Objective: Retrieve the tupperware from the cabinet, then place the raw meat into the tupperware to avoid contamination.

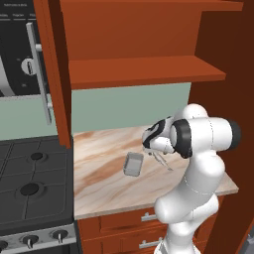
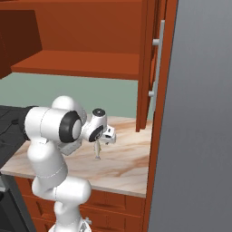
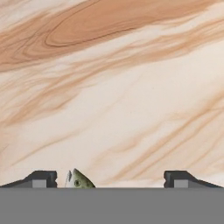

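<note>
spread two-finger pincer (image 3: 110, 179) over the thin silvery fish-like raw meat (image 2: 97, 149) on the marbled tabletop (image 1: 104, 173); lying off-centre (near one finger), it may slip past closing fingers, missing the pale grey rectangular tupperware (image 1: 133, 164) nearby.

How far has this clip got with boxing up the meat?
Done: the small grey-beige tupperware box sits on the marble counter, out of the open red-brown cabinet. In hand: the open gripper straddles the silvery fish-like raw meat. Left: grasping it and placing it in the box.
</note>
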